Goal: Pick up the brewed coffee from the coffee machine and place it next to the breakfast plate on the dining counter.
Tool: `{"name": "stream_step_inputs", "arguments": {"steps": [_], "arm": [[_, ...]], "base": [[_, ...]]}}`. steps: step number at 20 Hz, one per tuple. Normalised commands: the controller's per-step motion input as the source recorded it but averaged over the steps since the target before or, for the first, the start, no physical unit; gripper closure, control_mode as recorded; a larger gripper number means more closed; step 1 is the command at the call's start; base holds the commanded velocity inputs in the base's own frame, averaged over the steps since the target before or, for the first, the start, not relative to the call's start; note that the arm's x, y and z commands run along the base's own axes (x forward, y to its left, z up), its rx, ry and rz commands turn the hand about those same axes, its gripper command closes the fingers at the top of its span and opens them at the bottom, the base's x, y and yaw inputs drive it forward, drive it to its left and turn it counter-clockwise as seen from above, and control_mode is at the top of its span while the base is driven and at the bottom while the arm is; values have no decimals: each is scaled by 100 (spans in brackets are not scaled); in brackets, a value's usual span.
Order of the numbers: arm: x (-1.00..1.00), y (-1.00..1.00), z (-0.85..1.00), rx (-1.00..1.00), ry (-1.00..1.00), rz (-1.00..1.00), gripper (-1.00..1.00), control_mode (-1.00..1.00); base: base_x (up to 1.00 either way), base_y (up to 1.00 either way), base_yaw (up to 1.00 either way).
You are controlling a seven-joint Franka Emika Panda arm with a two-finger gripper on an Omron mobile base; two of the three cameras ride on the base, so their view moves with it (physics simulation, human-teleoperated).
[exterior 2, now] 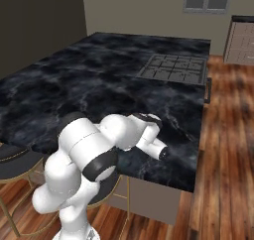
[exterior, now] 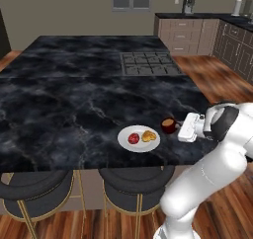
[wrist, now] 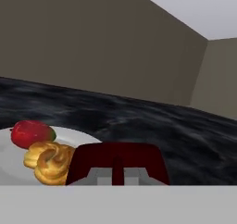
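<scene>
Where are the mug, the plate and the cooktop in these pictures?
mug (exterior: 168, 125): left base view, on the brown coffee inside its red rim.
plate (exterior: 124, 139): left base view, on the bare white left part, beside the red fruit.
cooktop (exterior: 148, 64): left base view, on the middle of its dark grates.

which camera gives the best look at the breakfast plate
The left base view: the whole plate shows from above, with fruit and pastry on it, and the mug beside it. The hand view catches just part of its rim behind the mug. In the right base view the arm hides it.
</scene>
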Motion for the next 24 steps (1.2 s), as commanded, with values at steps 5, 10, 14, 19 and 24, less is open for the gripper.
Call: {"name": "stream_step_inputs", "arguments": {"steps": [5,10,14,19,24], "arm": [[19,-19,-34,0,0,0,100,-100],[30,-10,-39,0,0,0,100,-100],[32,-3,-43,0,0,0,100,-100],[13,-18,-42,0,0,0,100,-100],[-5,-3,-14,-1,0,0,-100,-100]], "base": [[0,0,0],[0,0,0],[0,0,0],[0,0,0],[0,0,0]]}}
